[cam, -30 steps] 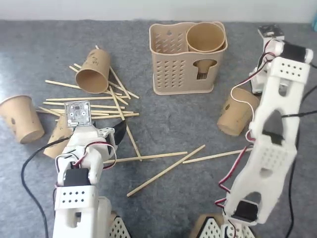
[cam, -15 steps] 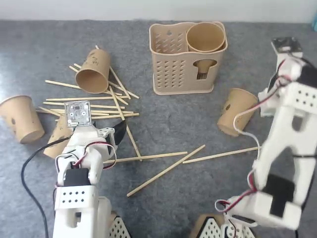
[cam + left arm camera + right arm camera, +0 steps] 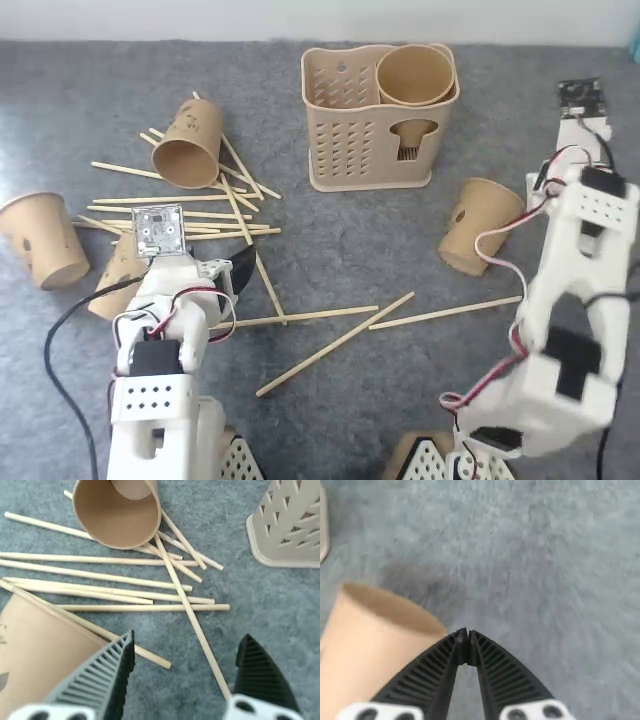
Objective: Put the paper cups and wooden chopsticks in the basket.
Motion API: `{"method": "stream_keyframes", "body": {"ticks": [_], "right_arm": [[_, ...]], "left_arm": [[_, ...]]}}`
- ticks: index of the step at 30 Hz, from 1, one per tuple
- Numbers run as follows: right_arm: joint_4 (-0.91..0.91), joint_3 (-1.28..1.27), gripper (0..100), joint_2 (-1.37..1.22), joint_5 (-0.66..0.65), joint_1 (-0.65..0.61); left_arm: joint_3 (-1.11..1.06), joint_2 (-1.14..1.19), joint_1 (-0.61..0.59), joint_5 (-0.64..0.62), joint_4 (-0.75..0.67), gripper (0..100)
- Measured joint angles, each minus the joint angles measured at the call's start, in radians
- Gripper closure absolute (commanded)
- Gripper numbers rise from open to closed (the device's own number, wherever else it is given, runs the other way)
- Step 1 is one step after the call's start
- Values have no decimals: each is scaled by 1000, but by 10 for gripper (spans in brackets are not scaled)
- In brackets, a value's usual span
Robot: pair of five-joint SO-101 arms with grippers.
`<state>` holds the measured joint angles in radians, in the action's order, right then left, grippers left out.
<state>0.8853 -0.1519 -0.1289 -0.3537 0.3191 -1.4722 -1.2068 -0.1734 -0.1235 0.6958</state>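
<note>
Our right claw (image 3: 464, 634), pinched together and empty, has swung rightward and now hangs beside the tipped cup (image 3: 480, 225) right of the basket (image 3: 345, 150); that cup still needs grasping. Our left claw (image 3: 182, 652) gapes unmoved over the chopsticks (image 3: 100, 575).

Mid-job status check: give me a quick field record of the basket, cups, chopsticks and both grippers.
basket: upright, far centre
cup in basket: one, right-hand compartment
cups on table: four; tipped cup, far-left cup, cup by left arm, right cup
chopsticks: on table, piled left, others loose mid-table
left gripper: open, empty, above chopsticks
right gripper: shut, empty, beside right cup
</note>
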Motion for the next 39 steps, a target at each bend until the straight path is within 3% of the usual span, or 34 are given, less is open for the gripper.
{"method": "stream_keyframes", "body": {"ticks": [5,15,27,39], "right_arm": [[6,226,991,-242,46,0],[249,697,991,-559,100,-55],[575,735,991,-562,98,-199],[868,732,991,-405,37,-279]], "left_arm": [[0,0,-2,0,0,688],[0,0,-2,0,0,688],[0,0,-21,29,-37,688],[0,0,-20,37,-37,688]]}}
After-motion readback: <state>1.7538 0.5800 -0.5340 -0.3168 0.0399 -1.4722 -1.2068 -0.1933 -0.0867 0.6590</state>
